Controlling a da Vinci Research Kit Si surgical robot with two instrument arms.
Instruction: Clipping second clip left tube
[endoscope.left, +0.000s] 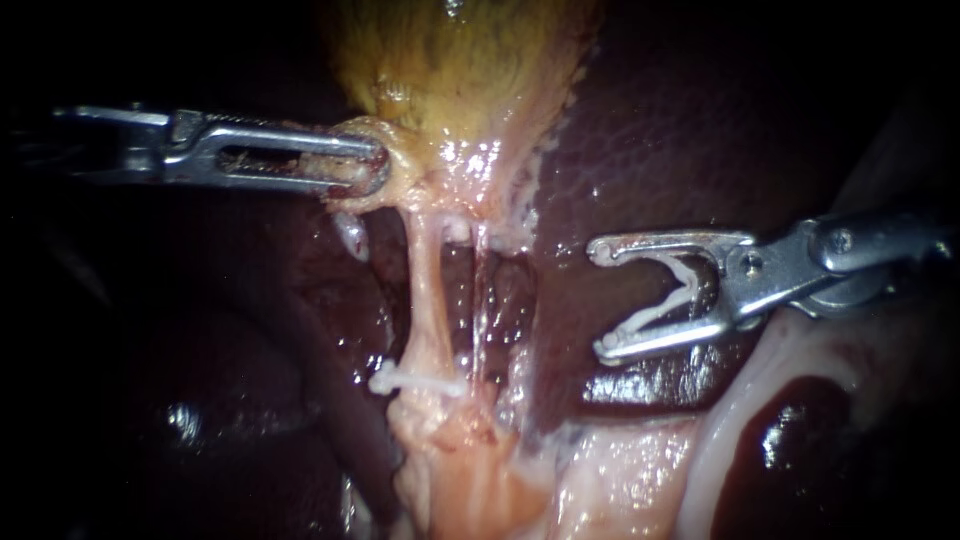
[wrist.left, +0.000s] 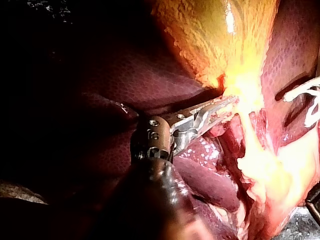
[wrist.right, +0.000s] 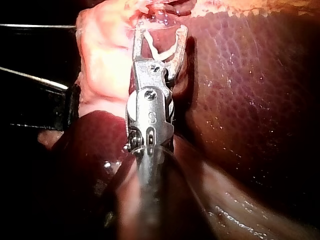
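Bearing one white clip (endoscope.left: 415, 381), left tube (endoscope.left: 425, 290) — pale, taut

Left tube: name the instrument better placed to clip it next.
Right instrument. Its jaws hold a white clip, mouth facing the left tube; the left instrument is occupied, shut on the gallbladder.

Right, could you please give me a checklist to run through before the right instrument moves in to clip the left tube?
1. Left instrument jaws shut on the gallbladder neck, holding the tubes stretched: ok.
2. Loaded clip seated between the wide jaws of the right instrument: ok.
3. Left tube exposed above the placed clip: ok.
4. Right instrument jaws around the left tube: not ok, they are apart from it, over the liver.
5. Right tube clear of the approach: cannot tell.
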